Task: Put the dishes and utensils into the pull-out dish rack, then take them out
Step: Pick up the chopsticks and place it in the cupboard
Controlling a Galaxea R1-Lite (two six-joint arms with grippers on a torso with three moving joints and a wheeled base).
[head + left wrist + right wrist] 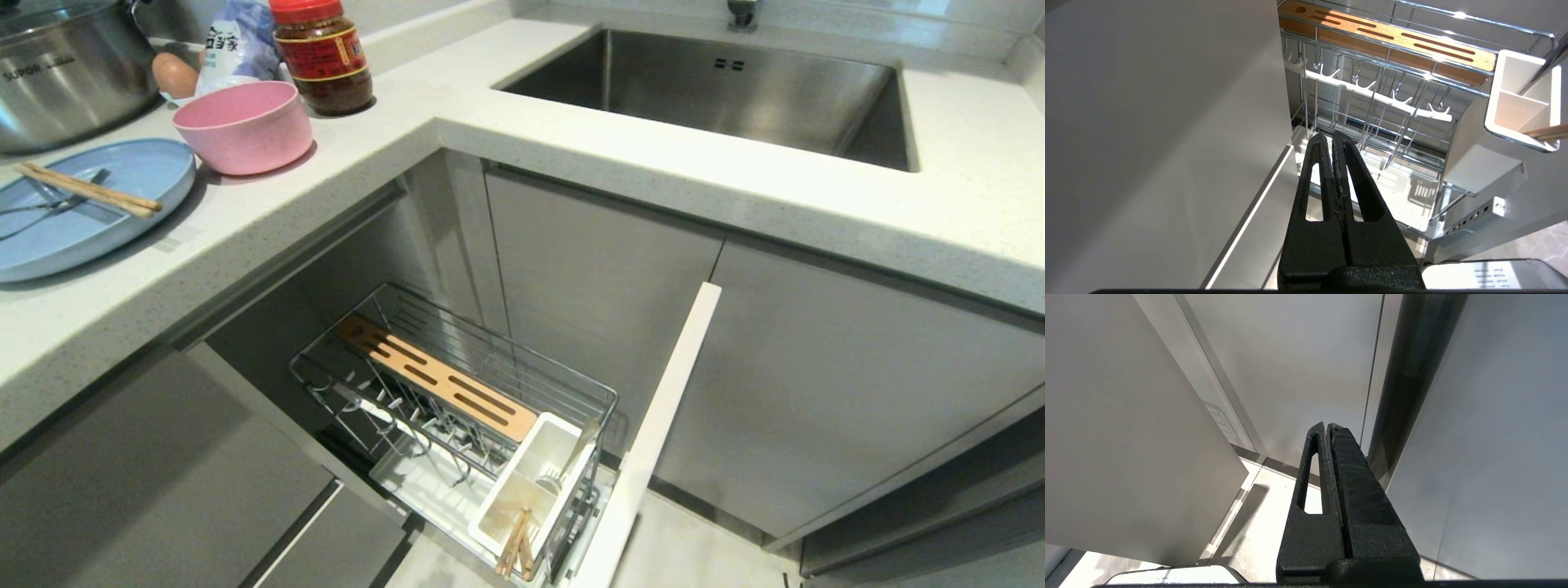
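Observation:
On the counter at the left lies the light blue plate (122,175), with wooden chopsticks (90,189) and a silver fork (45,211) resting on it. The pink bowl (243,126) stands beside the plate. Below the counter, the pull-out dish rack (441,380) is drawn out. Its white utensil cup (531,482) holds another pair of chopsticks (516,545) and a metal utensil (578,451); the prongs are bare. Neither arm shows in the head view. My left gripper (1329,134) is shut and empty, low beside the rack (1372,94). My right gripper (1327,425) is shut and empty, facing cabinet fronts.
A steel pot (65,73), an egg (174,73), a bag (237,41) and a sauce jar (322,53) crowd the counter's back left. The sink (718,90) is to the right. The rack's white front panel (653,433) juts out over the floor.

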